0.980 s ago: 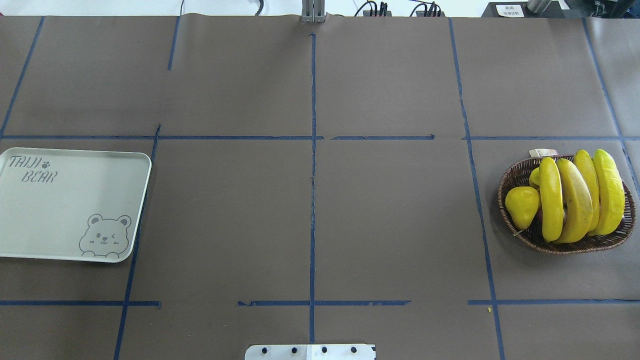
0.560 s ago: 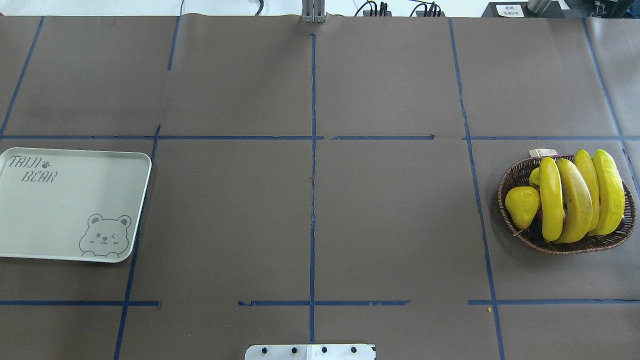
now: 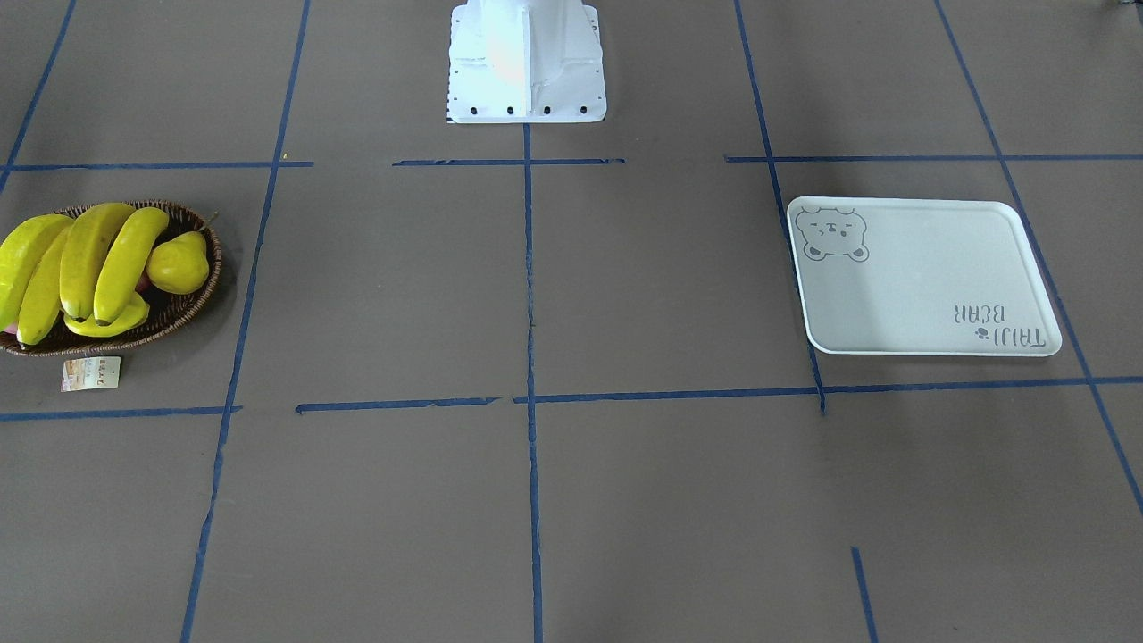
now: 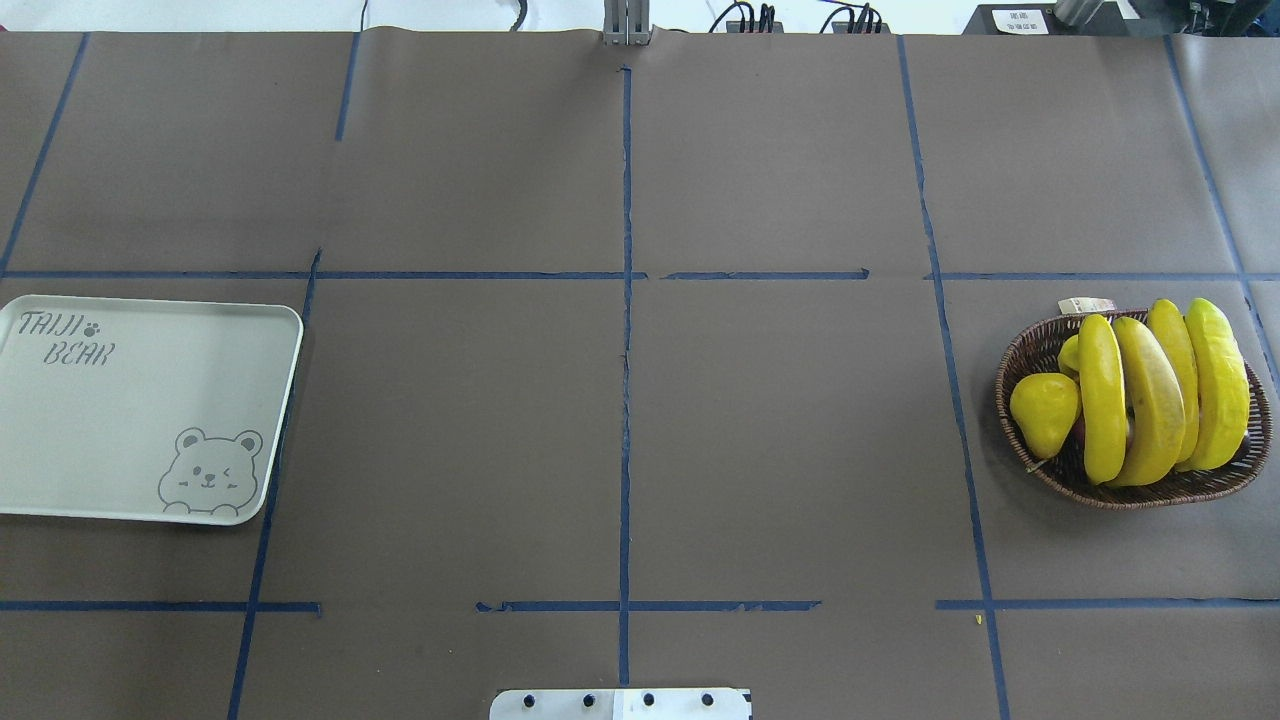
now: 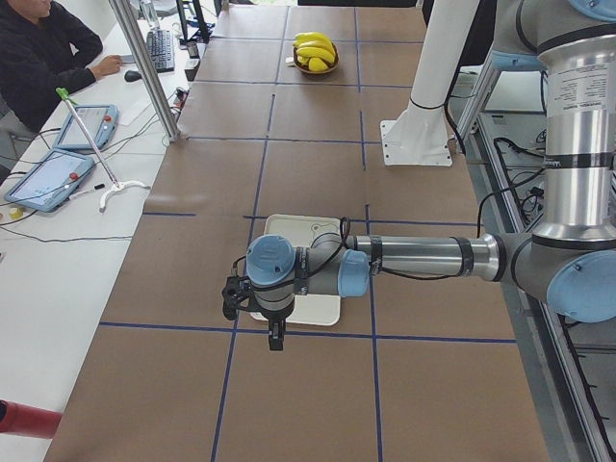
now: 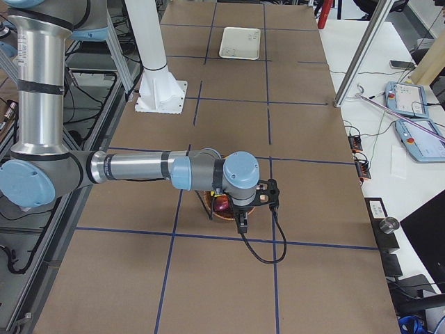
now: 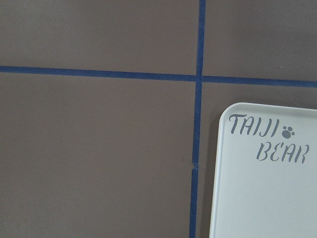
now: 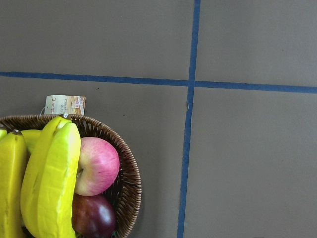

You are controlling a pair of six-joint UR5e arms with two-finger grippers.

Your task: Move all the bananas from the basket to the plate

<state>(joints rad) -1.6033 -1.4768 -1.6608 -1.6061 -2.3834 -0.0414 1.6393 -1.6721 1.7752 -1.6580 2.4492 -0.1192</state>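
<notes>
Overhead exterior shows 4 bananas (image 4: 1155, 400) lying lengthwise away from the robot in the basket (image 4: 1030, 348); the right gripper (image 6: 241, 223) hangs nearest (its opening: cannot tell).

Bananas (image 4: 1155, 400) lie in the basket (image 4: 1160, 494), well apart from the plate (image 4: 150, 420).

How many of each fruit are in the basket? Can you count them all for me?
Bananas: 4
Pear: 1
Pink apple: 1
Dark red fruit: 1
Small yellow fruit, mostly hidden: 1
Total: 8 that show
</notes>
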